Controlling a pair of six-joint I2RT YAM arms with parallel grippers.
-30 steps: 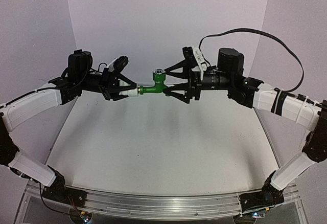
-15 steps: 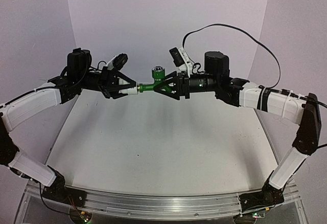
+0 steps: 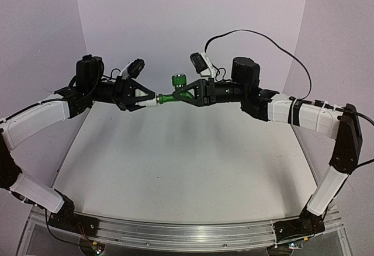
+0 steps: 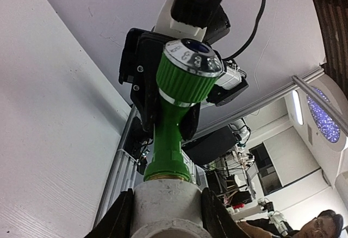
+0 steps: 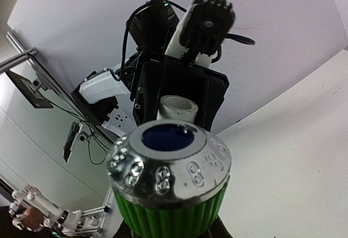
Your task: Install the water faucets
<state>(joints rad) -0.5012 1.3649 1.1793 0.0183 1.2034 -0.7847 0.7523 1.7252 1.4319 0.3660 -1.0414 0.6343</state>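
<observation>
White table [image 3: 175, 168], lilac backdrop. Mid-air over far edge: green tap [image 3: 168, 98] seated in white fitting [image 3: 151, 102], which left gripper [image 3: 146, 100] clamps. The right gripper [image 3: 182, 94], spread wide a second ago, has shifted left and is clenched on green tap.

**White-shelled arms with black joints**

Both arms are clad in smooth white plastic link covers [image 3: 35, 121], joined by black joint housings [image 3: 345, 142]. A black cylindrical motor can [image 3: 244, 70] and a white-bracketed black wrist camera [image 3: 200, 63] are mounted behind the black, triangular-fingered left gripper [image 3: 153, 100] and right gripper [image 3: 181, 95]. A thin black cable [image 3: 251, 31] is attached to the right arm.
</observation>
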